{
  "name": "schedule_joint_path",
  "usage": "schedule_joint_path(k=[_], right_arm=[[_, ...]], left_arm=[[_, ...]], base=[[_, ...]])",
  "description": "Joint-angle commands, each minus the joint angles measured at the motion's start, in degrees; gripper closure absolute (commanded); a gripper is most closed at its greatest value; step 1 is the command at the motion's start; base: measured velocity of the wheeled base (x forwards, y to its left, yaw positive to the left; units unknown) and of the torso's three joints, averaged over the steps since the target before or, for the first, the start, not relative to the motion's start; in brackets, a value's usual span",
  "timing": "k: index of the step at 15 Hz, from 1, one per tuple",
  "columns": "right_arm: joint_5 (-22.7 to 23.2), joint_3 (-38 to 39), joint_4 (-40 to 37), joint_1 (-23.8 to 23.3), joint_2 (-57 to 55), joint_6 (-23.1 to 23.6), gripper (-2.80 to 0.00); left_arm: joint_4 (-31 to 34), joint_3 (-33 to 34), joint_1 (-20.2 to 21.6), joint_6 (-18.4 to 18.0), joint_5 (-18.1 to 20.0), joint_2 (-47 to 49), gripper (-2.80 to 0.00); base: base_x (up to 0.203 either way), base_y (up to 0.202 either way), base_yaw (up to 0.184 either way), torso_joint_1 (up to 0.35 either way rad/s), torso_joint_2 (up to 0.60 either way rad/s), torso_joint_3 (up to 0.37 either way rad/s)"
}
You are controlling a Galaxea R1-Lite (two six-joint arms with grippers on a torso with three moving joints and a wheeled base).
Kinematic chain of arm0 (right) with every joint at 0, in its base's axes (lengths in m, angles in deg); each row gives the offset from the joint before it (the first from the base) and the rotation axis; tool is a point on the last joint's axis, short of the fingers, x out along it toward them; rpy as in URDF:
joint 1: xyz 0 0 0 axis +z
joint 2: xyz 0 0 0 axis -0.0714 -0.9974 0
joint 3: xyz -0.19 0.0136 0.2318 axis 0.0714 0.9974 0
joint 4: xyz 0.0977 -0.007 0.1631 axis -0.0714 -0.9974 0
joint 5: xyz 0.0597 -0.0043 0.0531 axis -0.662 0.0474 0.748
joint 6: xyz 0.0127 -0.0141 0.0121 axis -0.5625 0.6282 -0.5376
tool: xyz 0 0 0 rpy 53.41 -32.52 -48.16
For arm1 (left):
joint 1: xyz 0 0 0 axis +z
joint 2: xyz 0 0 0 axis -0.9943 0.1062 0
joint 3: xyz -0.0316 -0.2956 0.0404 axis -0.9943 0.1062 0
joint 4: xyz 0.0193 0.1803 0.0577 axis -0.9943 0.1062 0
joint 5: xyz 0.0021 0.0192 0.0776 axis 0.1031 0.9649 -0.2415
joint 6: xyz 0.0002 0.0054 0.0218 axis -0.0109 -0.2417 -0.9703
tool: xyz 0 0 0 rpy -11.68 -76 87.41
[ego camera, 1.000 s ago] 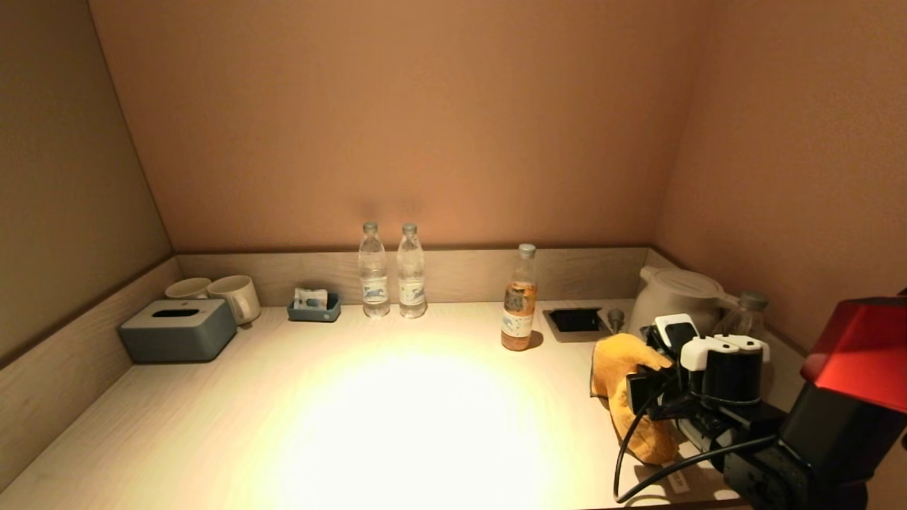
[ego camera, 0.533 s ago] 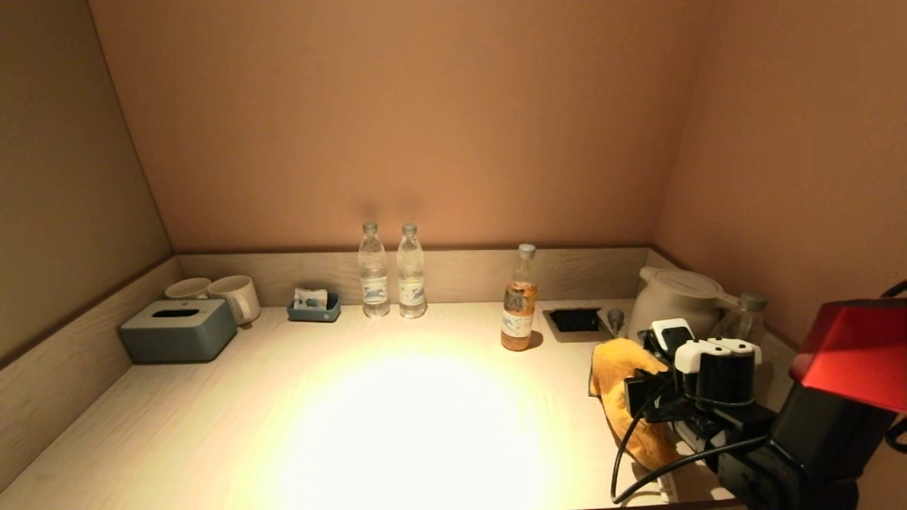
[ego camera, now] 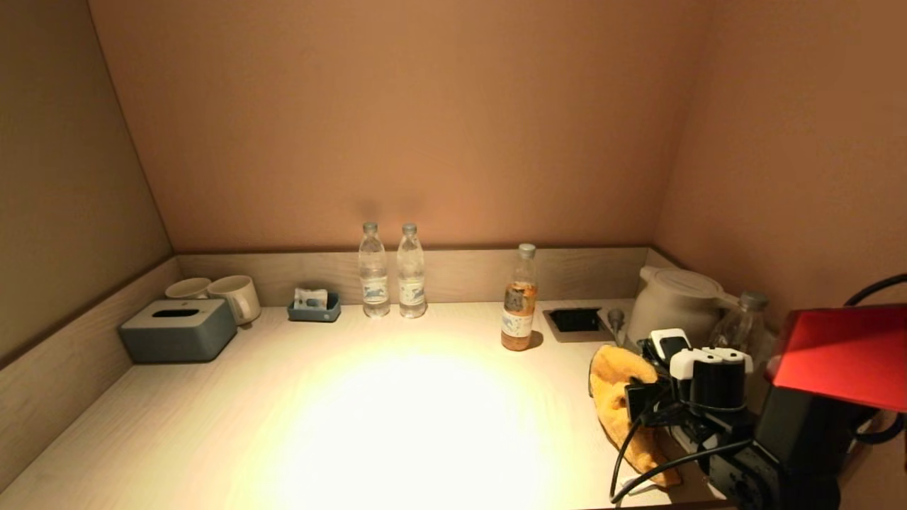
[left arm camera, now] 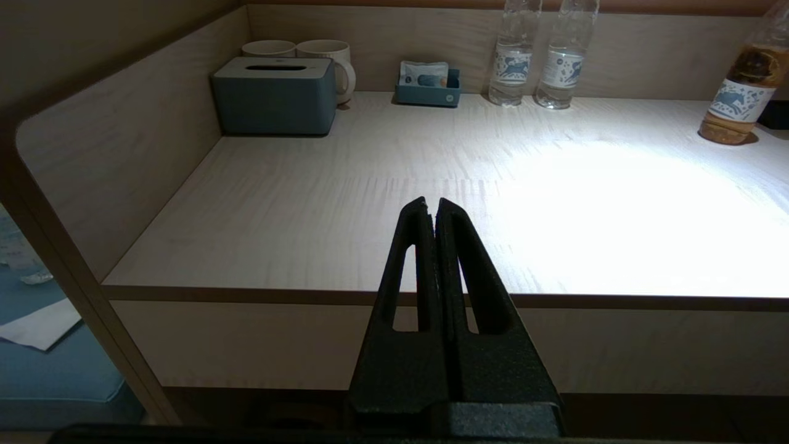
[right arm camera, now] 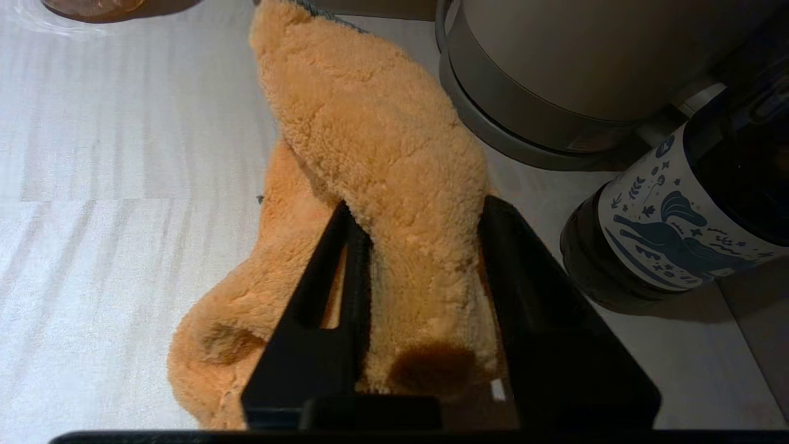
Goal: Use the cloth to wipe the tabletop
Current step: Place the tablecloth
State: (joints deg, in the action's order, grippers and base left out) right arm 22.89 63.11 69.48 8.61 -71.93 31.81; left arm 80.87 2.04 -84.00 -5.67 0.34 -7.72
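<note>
My right end effector (right arm camera: pixel 419 209) is open around a raised fold of the orange cloth (right arm camera: pixel 370 142), one finger on each side of the pile. The cloth lies crumpled on the bench (ego camera: pixel 397 425) at the near right corner. My left end effector (left arm camera: pixel 431 206) hangs off the front edge on the left side, fingers pressed together and holding nothing.

Hazards, as I judge them:
- The white kettle (ego camera: pixel 673 297) stands just behind the cloth, and a dark bottle (right arm camera: pixel 678 216) stands just beside my right fingers. A sweep backward or outward could knock either one over.
- The tea bottle (ego camera: pixel 519 297) stands alone, near the cloth's far end. A trailing flap of cloth could catch its base and tip it.
- The recessed socket panel (ego camera: pixel 575 320) sits between the tea bottle and the kettle. A dragged corner could snag on its rim.
- Only one fold is between my open fingers, so the cloth may slip out, or ride bunched up and wipe a narrow strip.

Open room: the lit middle of the bench, leftward from the cloth, carries nothing, so a leftward stroke looks safest. The two water bottles (ego camera: pixel 391 273), small tray (ego camera: pixel 314 308), mugs (ego camera: pixel 220 294) and tissue box (ego camera: pixel 177 329) line the back and left walls. The front edge is open, so cloth could drag off it.
</note>
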Motion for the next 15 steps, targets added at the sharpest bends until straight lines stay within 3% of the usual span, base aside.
schedule_joint_path(k=[1,15], right_arm=[[-0.08,0.27,1.49,-0.12,-1.4,-0.09,-2.8],[0.5,7.27,4.04,0.31,14.59,0.8,-2.8]], left_arm=[[-0.02,0.0,0.01,0.03,-0.02,-0.02,0.0],[-0.02,0.0,0.01,0.03,-0.02,-0.02,0.0]], base=[[0.0,0.0,0.0,0.0,0.0,0.0],[0.0,0.0,0.0,0.0,0.0,0.0]])
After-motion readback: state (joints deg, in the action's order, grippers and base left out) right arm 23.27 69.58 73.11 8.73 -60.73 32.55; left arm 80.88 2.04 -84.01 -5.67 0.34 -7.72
